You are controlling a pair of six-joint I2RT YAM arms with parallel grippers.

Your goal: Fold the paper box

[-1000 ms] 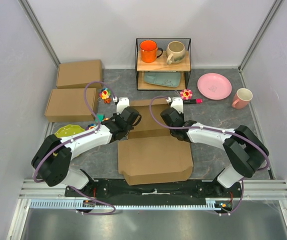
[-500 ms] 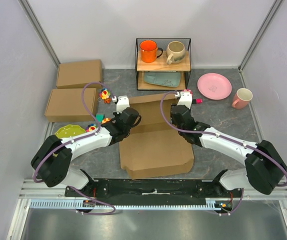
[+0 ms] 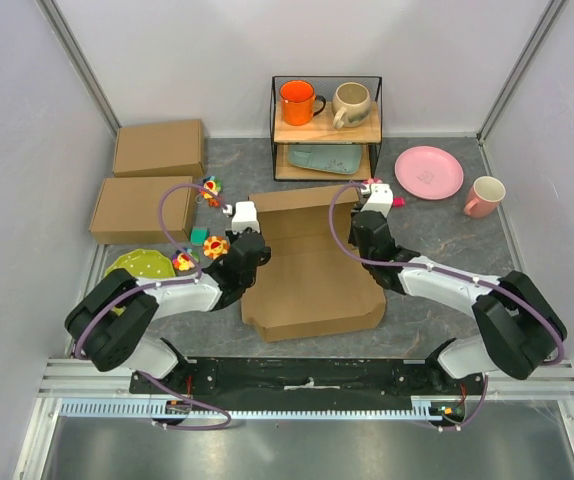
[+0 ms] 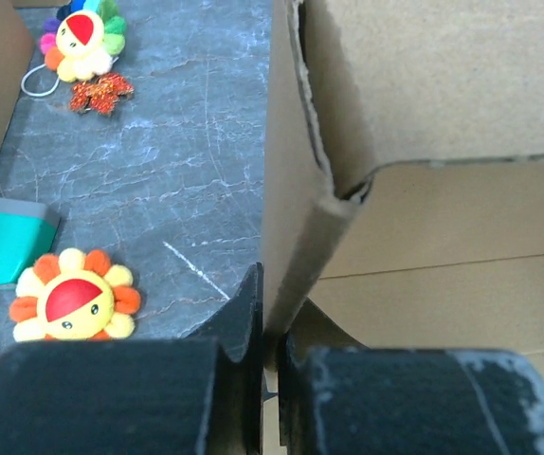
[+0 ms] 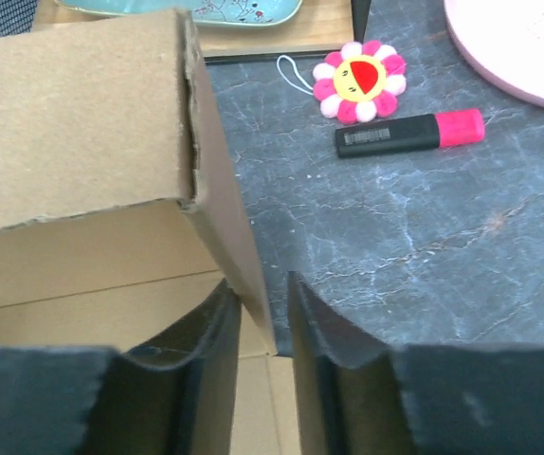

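1. The brown corrugated cardboard paper box is lying at the centre of the top view, its side walls raised.
2. The left gripper, its arm reaching low and rightward, is clenching the box's left wall.
3. The right gripper, its arm reaching leftward, is straddling the right wall with its jaws parted.

We see two matching arms: left arm and right arm, with white link shells and chunky black joint housings. One purple cable per arm, left cable and right cable, loops off the wrist and runs back to the base. There's a white block on each wrist, left and right. A black base plate sits at the near edge. Left fingers are matte black with whitish scuffs on the top edge. Right fingers are black with curved tips.
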